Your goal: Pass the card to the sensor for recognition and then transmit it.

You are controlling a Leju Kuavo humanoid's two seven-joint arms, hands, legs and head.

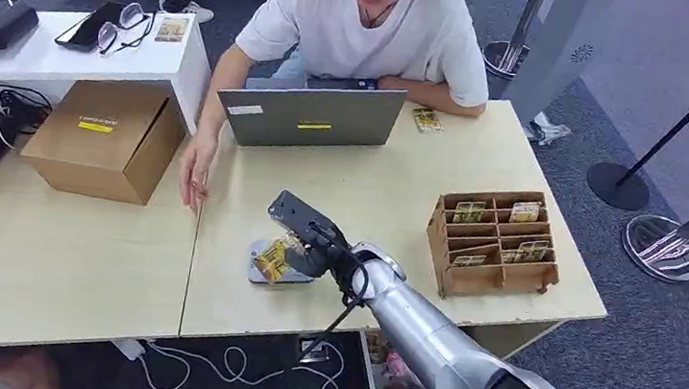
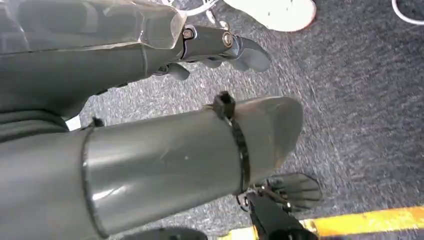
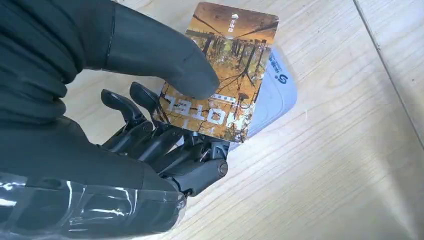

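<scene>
Right hand (image 3: 150, 125) pinches card (image 3: 227, 75) between thumb and fingers, over grey sensor (image 3: 277, 92), mostly hidden beneath. Head view: card (image 1: 273, 258) small, print unreadable. Left hand (image 2: 220, 45) hangs above carpet, fingers loosely apart, holding nothing.

Orange hotel card (image 3: 225, 75) held over grey sensor (image 3: 277, 95) on table.

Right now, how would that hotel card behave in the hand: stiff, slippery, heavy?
The card probably stays stiff: it juts flat past the right hand without drooping. Its printed face looks glossy, so it may slip under the thumb. Being so thin, it likely weighs little and would slide easily over the sensor.
</scene>
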